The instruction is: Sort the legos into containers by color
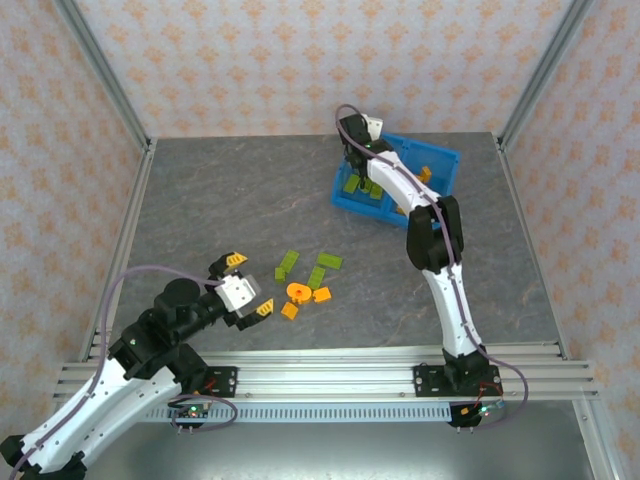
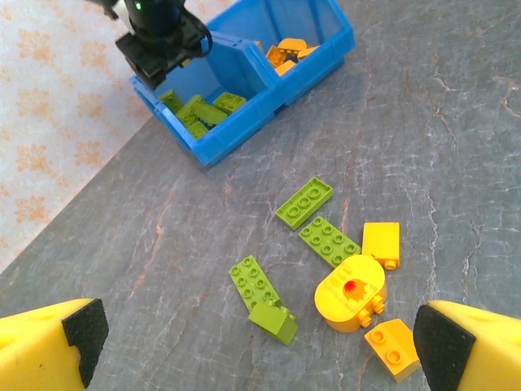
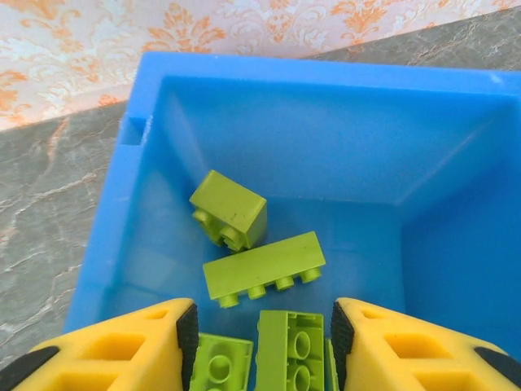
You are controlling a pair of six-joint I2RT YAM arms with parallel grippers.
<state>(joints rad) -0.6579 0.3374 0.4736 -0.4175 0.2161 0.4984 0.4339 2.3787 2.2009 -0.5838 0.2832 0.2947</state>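
top view: the left gripper (image 1: 252,284) hangs with its fingers spread wide and nothing between them, just left of a loose cluster of bricks (image 1: 305,280) on the table (image 1: 220,200). at this size the single pieces run together. the right arm (image 1: 435,240) reaches to the blue bin (image 1: 440,160) at the far right and hides the bin's middle. the right gripper (image 1: 357,162) sits over the left compartment, too dark and small to read here.

left wrist view: the yellow fingertips (image 2: 49,346) are cut off at the lower corners. between and beyond them lie four green bricks (image 2: 304,202), two orange bricks (image 2: 381,243) and a round orange piece (image 2: 350,292). orange pieces (image 2: 285,55) in the bin's far compartment sit partly behind its wall.

right wrist view: the fingers (image 3: 122,346) stand apart, released, over the compartment of green pieces (image 3: 262,269). one green brick (image 3: 291,350) lies between them, clear of the left pad and close to the right. its lower end is cut off.
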